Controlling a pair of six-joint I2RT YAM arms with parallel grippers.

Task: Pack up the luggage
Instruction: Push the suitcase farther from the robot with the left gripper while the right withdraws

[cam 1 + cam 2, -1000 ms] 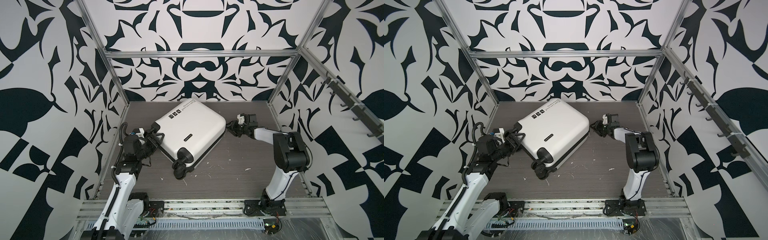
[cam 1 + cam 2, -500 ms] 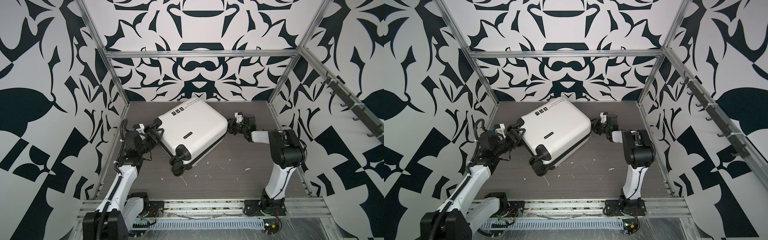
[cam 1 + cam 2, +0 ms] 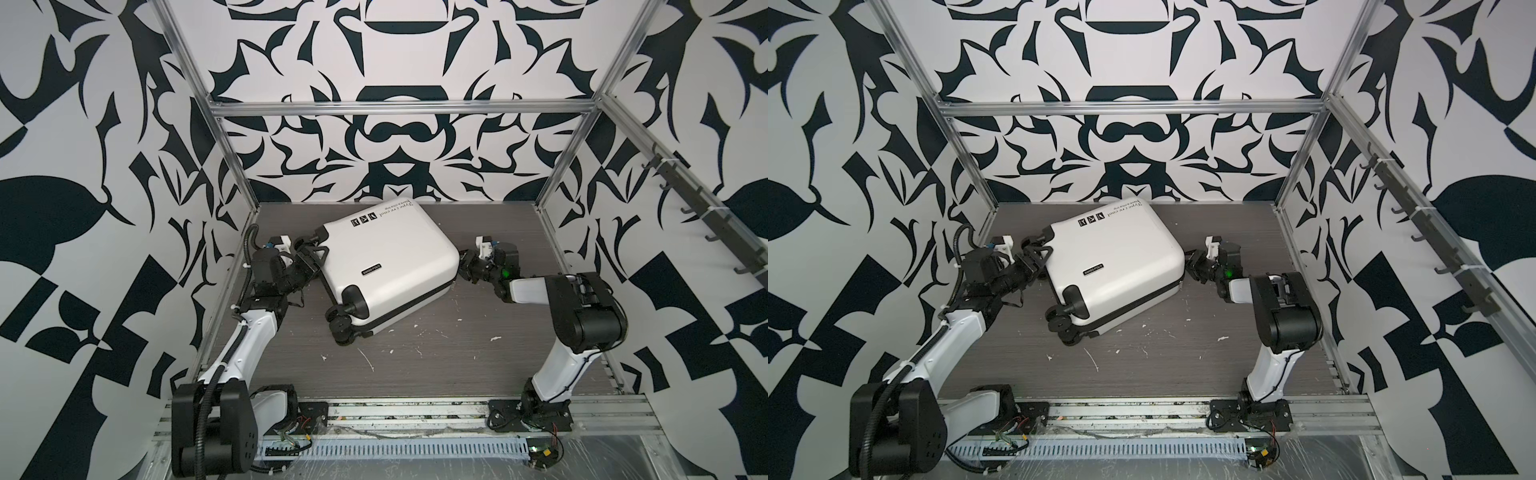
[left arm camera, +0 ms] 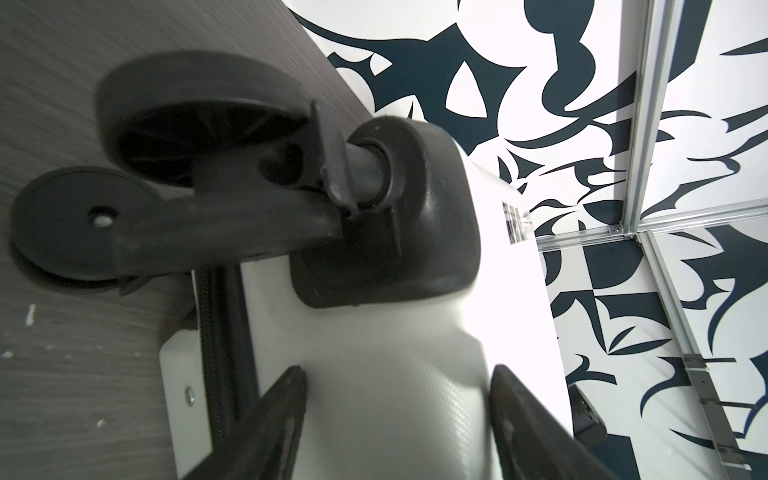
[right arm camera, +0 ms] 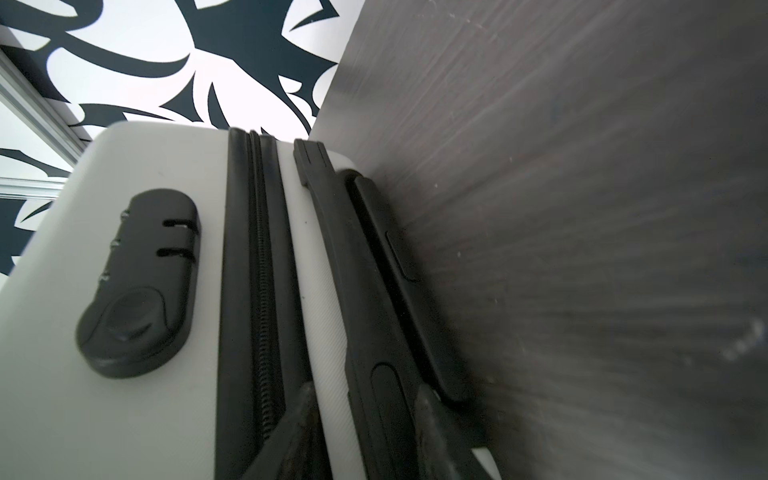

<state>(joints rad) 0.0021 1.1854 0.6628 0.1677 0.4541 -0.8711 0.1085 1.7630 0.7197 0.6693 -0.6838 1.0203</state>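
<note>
Your suitcase (image 3: 386, 257) (image 3: 1113, 257), small, white and hard-shelled, lies closed on one broad face on the dark wood-grain tabletop (image 3: 415, 365), turned at an angle. Its three square stickers (image 3: 363, 220) and the black script face up. One pair of its black spinner wheels (image 3: 345, 320) points toward the arm bases. Your left gripper (image 3: 316, 254) (image 3: 1040, 253) is at the suitcase's wheel end, close to the sticker corner. In the left wrist view, this left gripper (image 4: 399, 386) has its fingers spread wide over the textured white bottom panel of the suitcase. A spinner wheel (image 4: 199, 112) sits just beyond them and the zipper runs alongside one finger. They are not pinching anything that you can see. Your right gripper (image 3: 464, 268) (image 3: 1192, 266) is at the opposite end of the suitcase, right against its edge. In the right wrist view, the right gripper (image 5: 363, 399) shows its fingers partly apart. One finger lies by the black zipper (image 5: 257, 291) and the other lies on the black top handle (image 5: 330, 232), with the handle's base between them. You cannot tell from these views whether they are squeezing that handle or only resting around it. The black combination lock (image 5: 137, 282) sits on the suitcase on the far side of the zipper from the handle.
</note>
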